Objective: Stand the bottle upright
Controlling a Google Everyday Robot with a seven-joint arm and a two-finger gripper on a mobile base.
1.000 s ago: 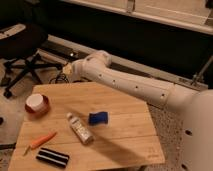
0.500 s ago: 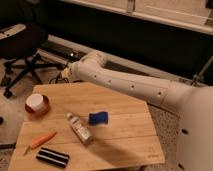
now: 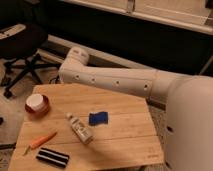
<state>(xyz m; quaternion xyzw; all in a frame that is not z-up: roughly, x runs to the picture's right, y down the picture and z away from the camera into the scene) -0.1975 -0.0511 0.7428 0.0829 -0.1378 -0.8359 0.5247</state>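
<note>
Pale wooden counter [image 3: 125,145] bears the slim whitish translucent bottle [image 3: 80,129] lying diagonally, nearward of the white arm [image 3: 115,82], whose claw is hidden past the far edge, its state untellable.

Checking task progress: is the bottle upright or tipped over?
Tipped over: the bottle lies lengthwise on the table, its side flat against the wood. The gripper is not in view; only the arm shows above the table's far edge.

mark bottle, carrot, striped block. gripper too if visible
bottle [image 3: 80,129]: camera view, mid-body on the label, lying on its side.
carrot [image 3: 43,140]: camera view, middle of the orange root.
striped block [image 3: 52,157]: camera view, centre of top face.
gripper: not in view; only the arm [image 3: 115,82] shows.
</note>
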